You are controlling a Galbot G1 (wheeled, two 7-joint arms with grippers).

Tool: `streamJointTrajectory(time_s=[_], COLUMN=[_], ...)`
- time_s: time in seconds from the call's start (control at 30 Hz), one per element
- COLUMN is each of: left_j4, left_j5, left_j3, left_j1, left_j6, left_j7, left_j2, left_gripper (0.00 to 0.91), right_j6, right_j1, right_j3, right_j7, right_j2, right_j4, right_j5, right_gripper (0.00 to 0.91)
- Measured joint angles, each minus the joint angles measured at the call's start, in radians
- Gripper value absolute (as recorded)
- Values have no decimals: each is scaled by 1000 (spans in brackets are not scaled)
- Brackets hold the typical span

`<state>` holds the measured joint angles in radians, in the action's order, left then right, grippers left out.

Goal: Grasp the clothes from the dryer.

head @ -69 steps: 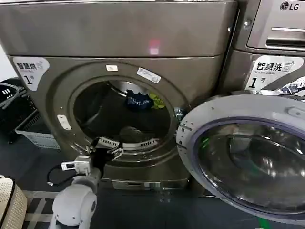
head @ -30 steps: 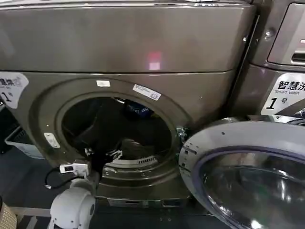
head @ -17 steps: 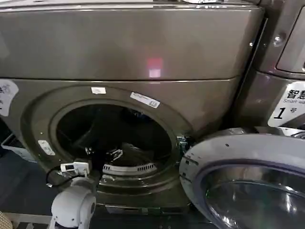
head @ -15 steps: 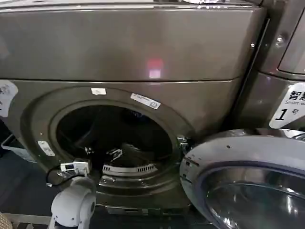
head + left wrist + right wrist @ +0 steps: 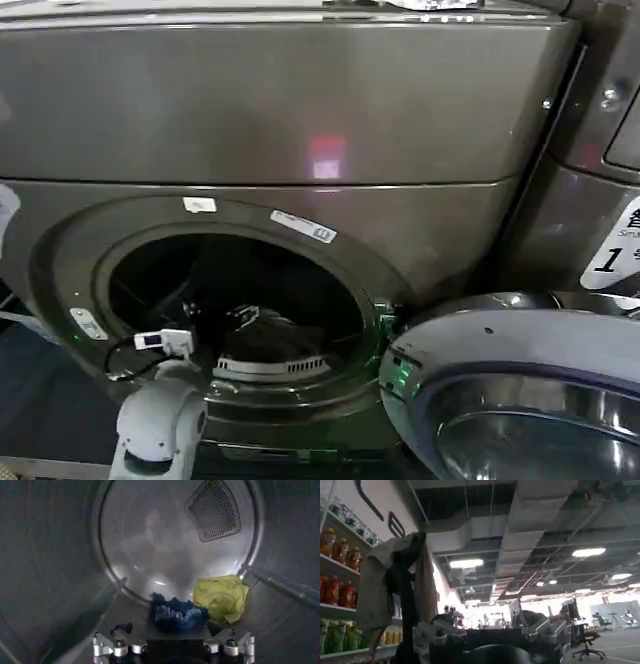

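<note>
1. left gripper (image 5: 173, 647) sits low centre of the wrist frame, inside the dryer (image 5: 300, 110), fingers spread wide, holding nothing.
2. clothes (image 5: 200, 605) lie just ahead at the drum's back: navy piece beside yellow-green one.
3. reach looks unfinished; closing and pulling out remain.
4. right gripper (image 5: 490, 637) idles away, empty.

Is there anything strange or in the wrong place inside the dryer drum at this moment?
Nothing stands out. The navy garment and the yellow-green garment lie crumpled side by side at the back of the dryer drum, just ahead of the open left end effector.
</note>
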<state>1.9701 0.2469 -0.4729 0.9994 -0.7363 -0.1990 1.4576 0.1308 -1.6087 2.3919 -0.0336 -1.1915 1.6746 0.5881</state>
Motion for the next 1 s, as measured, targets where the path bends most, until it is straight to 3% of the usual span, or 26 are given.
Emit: streamJointTrajectory(time_s=[0.3, 0.43, 0.73, 0.87, 1.0], left_j4=[-104, -141, -220, -257, -290], left_j5=[494, 624, 800, 848, 873], left_j3=[-6, -13, 1, 15, 24], left_j1=[-96, -150, -261, -283, -298], left_j6=[32, 173, 606, 723, 786], left_j7=[-432, -618, -938, -1009, -1057], left_j2=[-27, -20, -16, -17, -22], left_gripper=[907, 907, 907, 907, 907], right_j6=[0, -2, -3, -3, -3], right_j1=[-5, -13, -15, -11, -9], right_j3=[-2, 4, 6, 2, 0], right_j7=[0, 0, 0, 0, 0], right_j2=[-1, -1, -2, -2, -5], right_j4=[8, 7, 7, 7, 11], right_j5=[0, 3, 4, 2, 1], right_gripper=[907, 907, 907, 907, 907])
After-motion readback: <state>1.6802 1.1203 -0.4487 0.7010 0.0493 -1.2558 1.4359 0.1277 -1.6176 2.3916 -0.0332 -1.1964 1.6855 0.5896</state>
